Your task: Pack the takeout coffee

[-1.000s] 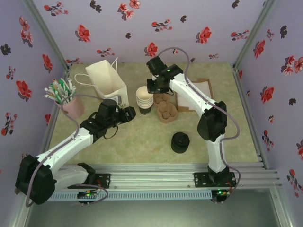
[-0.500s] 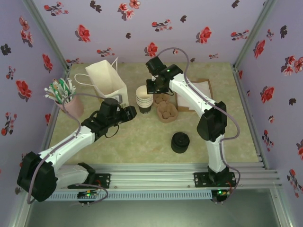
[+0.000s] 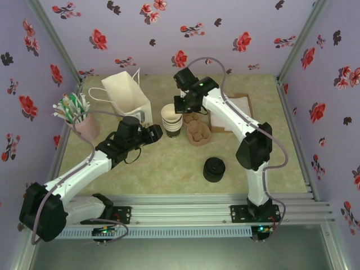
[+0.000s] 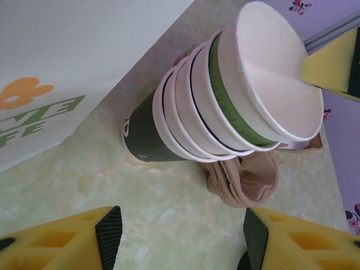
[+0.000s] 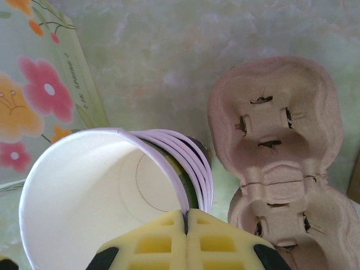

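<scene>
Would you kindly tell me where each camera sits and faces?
Top external: above, behind the robot, looking down on the table; left claw and right claw show.
Left wrist: low, facing the cup stack; open left claw at bottom.
Right wrist: over the stack, looking down; right claw pinches the top cup.
Shared: both wrist views hold the stack and carrier.

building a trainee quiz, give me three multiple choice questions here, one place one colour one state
1. Where is the black lid stack? A at the far wall B nearer the arm bases than the cup carrier C at the left edge
2. What colour are the fingers? A yellow B red C white
3. What is the right gripper doing? A hanging open B shut on the rim of the top cup C shut on nothing
B, it sits in front of the carrier; A, yellow in both wrist views; B, fingers meet on the rim.
</scene>
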